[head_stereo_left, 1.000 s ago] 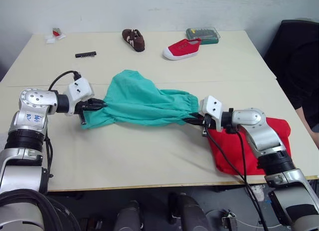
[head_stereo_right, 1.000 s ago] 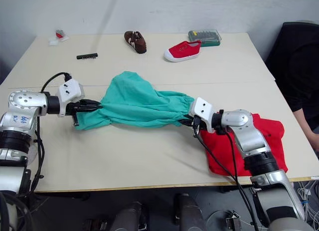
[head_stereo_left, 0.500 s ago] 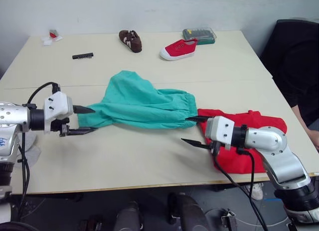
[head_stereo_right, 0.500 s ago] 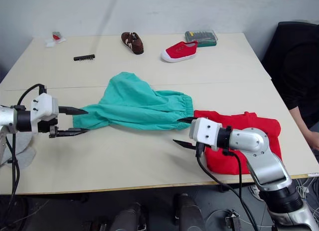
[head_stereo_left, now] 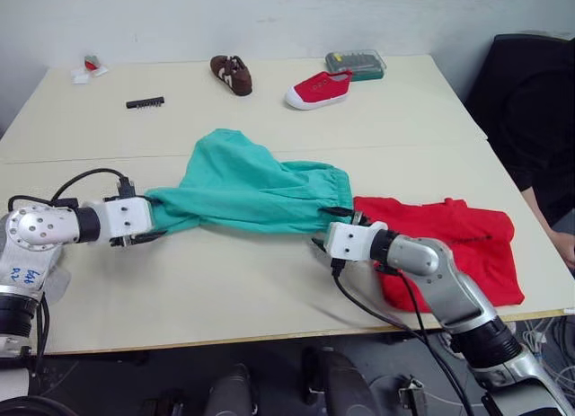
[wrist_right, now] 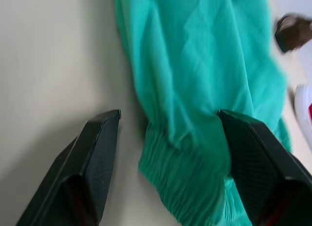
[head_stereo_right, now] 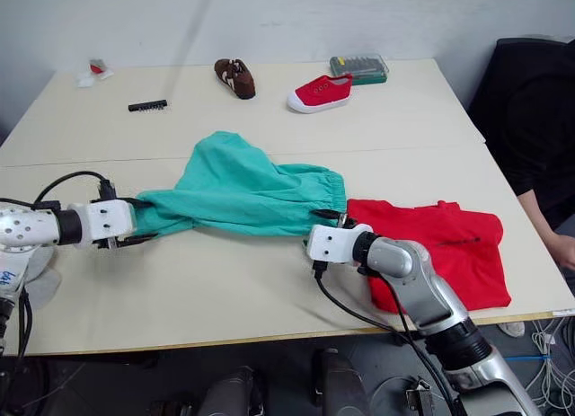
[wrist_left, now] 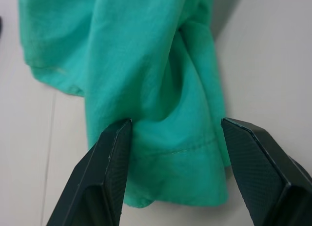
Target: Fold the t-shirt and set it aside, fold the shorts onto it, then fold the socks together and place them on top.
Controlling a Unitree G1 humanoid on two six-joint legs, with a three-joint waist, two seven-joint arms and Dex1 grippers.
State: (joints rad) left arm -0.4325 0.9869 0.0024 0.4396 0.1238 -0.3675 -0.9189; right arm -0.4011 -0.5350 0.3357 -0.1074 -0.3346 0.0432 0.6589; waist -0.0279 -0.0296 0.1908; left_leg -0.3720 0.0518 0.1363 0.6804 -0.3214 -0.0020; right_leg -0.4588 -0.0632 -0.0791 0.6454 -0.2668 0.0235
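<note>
Nearest, the right gripper (wrist_right: 165, 162) has its fingers spread wide around the waistband corner of the shorts (head_stereo_left: 247, 187), placed to pinch it. The left gripper (wrist_left: 175, 162) is likewise wide, straddling the hem at the other end. The t-shirt (head_stereo_left: 449, 245) lies folded at the right, beside the shorts. Beyond are 2 shoes (head_stereo_left: 319, 88); no socks identifiable
</note>
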